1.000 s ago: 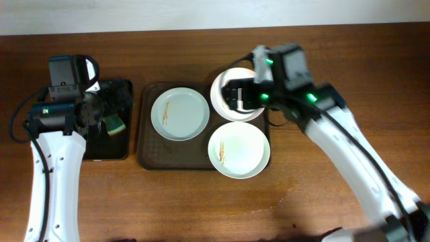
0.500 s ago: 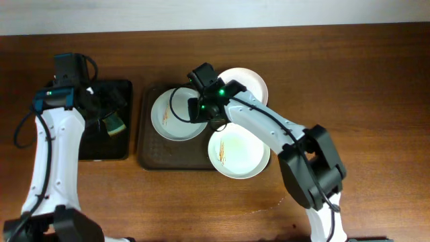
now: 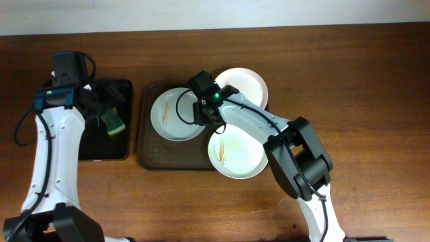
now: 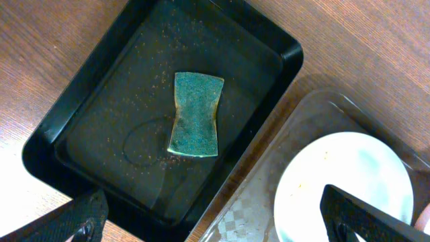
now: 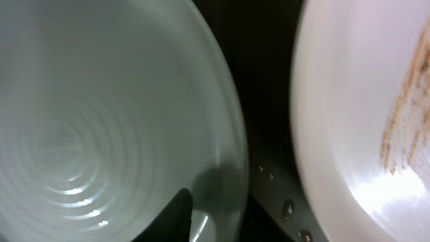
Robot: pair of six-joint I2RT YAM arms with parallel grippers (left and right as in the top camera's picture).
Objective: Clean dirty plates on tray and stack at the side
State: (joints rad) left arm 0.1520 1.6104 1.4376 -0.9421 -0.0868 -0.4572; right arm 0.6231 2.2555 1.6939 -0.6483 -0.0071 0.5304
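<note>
Three white plates show from overhead: a left plate (image 3: 176, 115) and a front-right plate (image 3: 238, 153) on the brown tray (image 3: 149, 144), and a back-right plate (image 3: 244, 85) overhanging its rim. My right gripper (image 3: 200, 113) sits on the left plate's right edge. In the right wrist view one dark finger (image 5: 180, 214) rests on the plate (image 5: 101, 128) just inside the rim, the other is hidden beneath; the gripper (image 5: 215, 212) is closing on that rim. Another plate (image 5: 376, 114) carries orange-brown smears. My left gripper (image 4: 222, 218) hangs open above the trays.
A green sponge (image 4: 195, 114) lies in the narrow glossy black tray (image 4: 47, 144) left of the brown tray (image 4: 269, 195). The left plate (image 4: 342, 178) shows at the lower right of the left wrist view. Bare wooden table (image 3: 363, 94) spreads to the right.
My right arm swung from the back-right plate to the left plate's right edge and its jaws closed in. The left arm shifted slightly above the black tray.
</note>
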